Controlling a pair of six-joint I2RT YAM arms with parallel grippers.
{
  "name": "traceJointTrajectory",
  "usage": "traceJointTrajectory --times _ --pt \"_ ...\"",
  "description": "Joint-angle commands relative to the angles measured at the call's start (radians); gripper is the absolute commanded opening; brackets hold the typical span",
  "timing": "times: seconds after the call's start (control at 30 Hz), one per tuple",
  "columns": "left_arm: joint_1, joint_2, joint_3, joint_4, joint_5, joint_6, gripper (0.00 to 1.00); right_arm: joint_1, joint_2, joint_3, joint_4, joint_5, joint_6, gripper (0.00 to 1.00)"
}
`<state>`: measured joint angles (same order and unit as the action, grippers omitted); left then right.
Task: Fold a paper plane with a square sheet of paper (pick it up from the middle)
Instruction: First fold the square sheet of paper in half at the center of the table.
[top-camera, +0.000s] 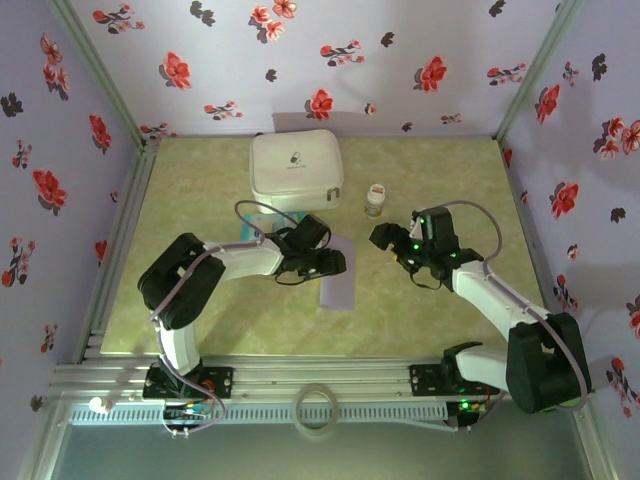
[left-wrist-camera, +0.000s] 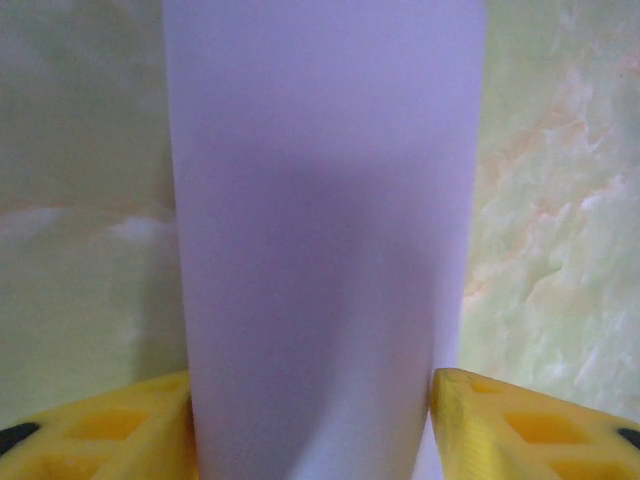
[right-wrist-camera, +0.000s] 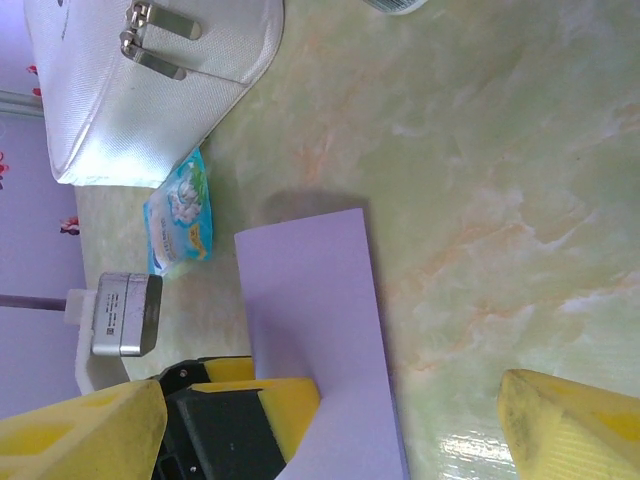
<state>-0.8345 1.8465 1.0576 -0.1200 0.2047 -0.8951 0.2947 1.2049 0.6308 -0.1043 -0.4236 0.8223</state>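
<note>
Under my left gripper, jaws apart, the paper runs twelve to six; right gripper, wide, at two.

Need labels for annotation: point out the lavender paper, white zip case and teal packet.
lavender paper (top-camera: 340, 287), top view, its bare lower half.
white zip case (top-camera: 295, 165), top view, lid centre.
teal packet (right-wrist-camera: 182, 215), right wrist view, printed face.

Nothing can be read: the small dark mark and line of print on the white case at the far side, the teal packet's printing and the small grey box's sticker are all too tiny or blurred.
</note>
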Motion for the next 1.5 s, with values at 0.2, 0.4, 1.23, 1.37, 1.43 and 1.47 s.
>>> traceJointTrajectory --times 0.2,0.4,1.23,1.37,1.43,1.47 --pt "0.008 -0.024 0.037 -0.122 -0.082 0.078 0.59 0.017 0.031 -0.004 0.052 -0.024 0.011 0.85" --pt "0.009 -0.003 0.045 -0.145 -0.083 0.088 0.59 0.028 0.057 -0.008 0.069 -0.028 0.020 0.85" --pt "0.005 0.081 0.082 -0.197 -0.086 0.106 0.65 0.098 0.221 -0.005 0.110 -0.083 0.041 0.22" --pt "0.005 0.083 0.082 -0.200 -0.088 0.108 0.65 0.109 0.240 -0.008 0.126 -0.075 0.046 0.21" --pt "0.006 0.087 0.086 -0.201 -0.088 0.108 0.65 0.111 0.250 -0.003 0.127 -0.078 0.045 0.21" --pt "0.004 0.088 0.088 -0.201 -0.088 0.107 0.65 0.112 0.254 -0.001 0.127 -0.079 0.045 0.21"
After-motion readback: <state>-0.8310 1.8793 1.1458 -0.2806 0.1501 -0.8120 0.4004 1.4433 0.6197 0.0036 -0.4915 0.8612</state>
